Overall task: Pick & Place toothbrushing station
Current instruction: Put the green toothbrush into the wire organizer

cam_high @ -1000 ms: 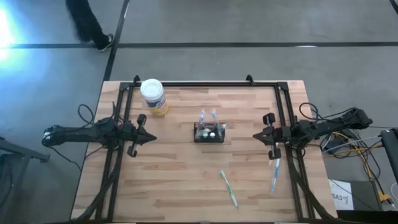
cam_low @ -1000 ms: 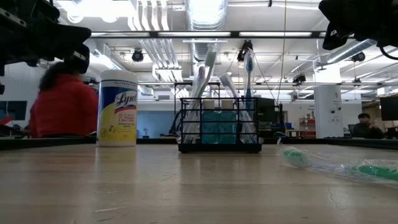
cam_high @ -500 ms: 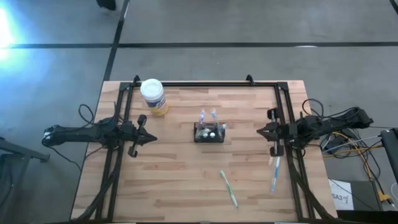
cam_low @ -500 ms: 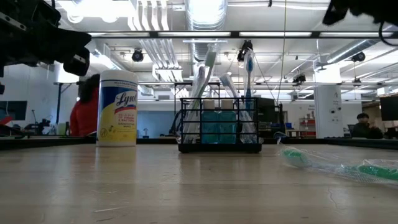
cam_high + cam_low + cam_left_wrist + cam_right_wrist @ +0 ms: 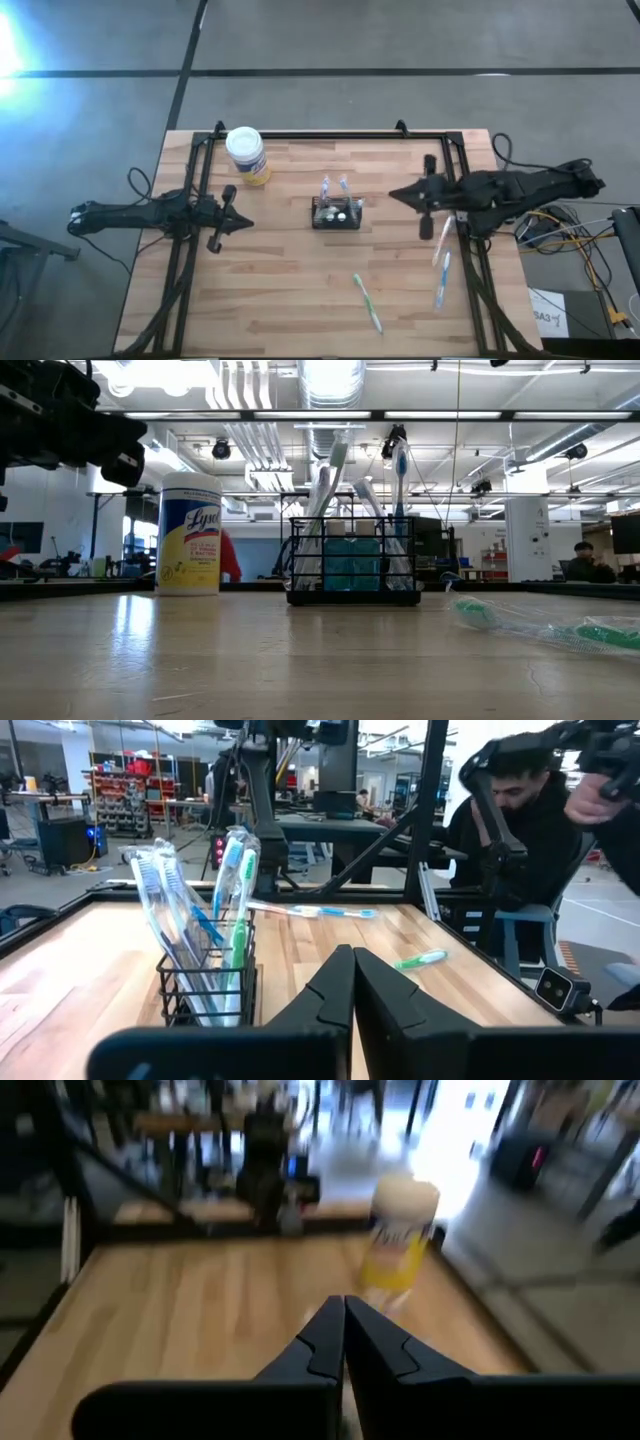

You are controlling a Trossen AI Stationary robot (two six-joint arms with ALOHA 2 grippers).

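Right now the toothbrushing station (image 5: 336,213), a black wire holder with brushes standing in it, sits near the middle of the worktop (image 5: 300,290), a little toward the far edge. Judging by position, the step in hand is the approach. The right tool (image 5: 392,195) hangs nearest it, off toward the right edge, with its tip aimed at the holder. To do this well, it should spread its fingers before closing in, come level with the holder's wall below the brush heads, and avoid knocking the brushes over. Both tools are closed and hold nothing. The left tool (image 5: 245,225) waits near the left edge, fingers pressed together, touching nothing. The wipes canister (image 5: 246,154) stands toward the far left corner, and loose toothbrushes (image 5: 368,303) lie near the front edge.
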